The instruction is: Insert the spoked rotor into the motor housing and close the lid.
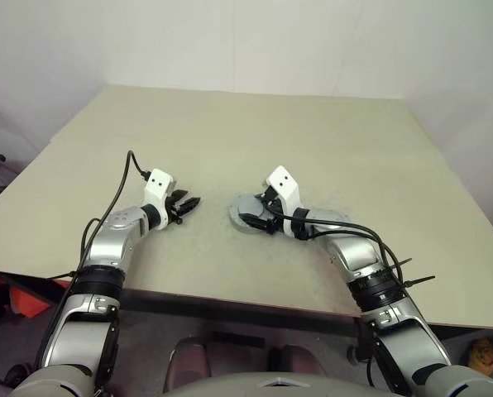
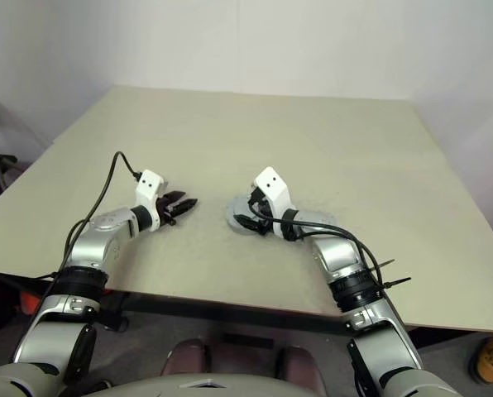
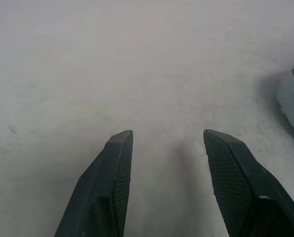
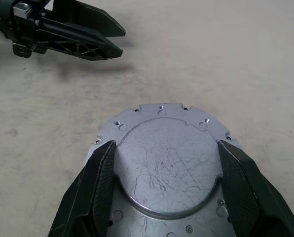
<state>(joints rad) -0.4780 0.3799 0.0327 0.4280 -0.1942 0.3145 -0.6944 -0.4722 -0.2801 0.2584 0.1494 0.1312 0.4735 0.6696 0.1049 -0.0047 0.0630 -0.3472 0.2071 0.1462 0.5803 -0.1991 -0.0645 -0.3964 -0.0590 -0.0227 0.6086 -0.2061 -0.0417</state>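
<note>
The lid (image 4: 166,168), smooth grey-silver face with raised centre upward, lies flat on the beige counter (image 1: 313,141) near its front edge, and the right hand (image 4: 164,148) reaches over it with fingers spread, one on each side of the raised centre. Just to the lid's left, apart from it, the left hand (image 1: 183,207) hovers low over bare counter, fingers spread and holding nothing, tips pointing toward the lid
</note>
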